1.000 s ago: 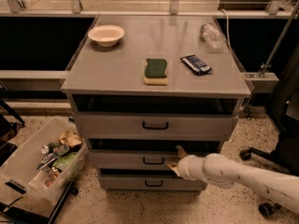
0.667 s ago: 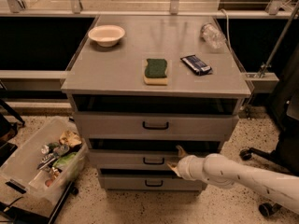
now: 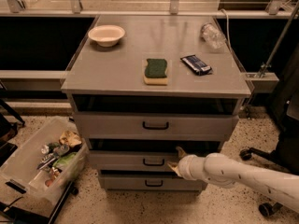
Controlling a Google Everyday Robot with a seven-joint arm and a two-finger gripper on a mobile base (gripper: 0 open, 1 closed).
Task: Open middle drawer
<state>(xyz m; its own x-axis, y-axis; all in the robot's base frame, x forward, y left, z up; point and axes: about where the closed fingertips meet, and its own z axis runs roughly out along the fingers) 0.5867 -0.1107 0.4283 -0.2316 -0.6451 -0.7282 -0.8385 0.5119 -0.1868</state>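
One middle drawer [image 3: 122,161], wide left-right, front toward camera — gripper [image 3: 176,160] beside handle [image 3: 153,162], grip unclear.

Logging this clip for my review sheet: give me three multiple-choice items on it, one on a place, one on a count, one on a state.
1. Where is the gripper?
A. Over the sponge
B. At the middle drawer front, just right of its handle
C. At the top drawer's handle

2. How many drawer handles show?
A. Two
B. Four
C. Three

3. How is the bottle placed?
A. Lying on its side on the cabinet top
B. Standing upright
C. In the bin on the floor

Answers:
1. B, as the arm's tip meets that drawer front beside the black loop.
2. C, one black loop on each of the three stacked fronts.
3. A, its length runs flat along the top's back right corner.
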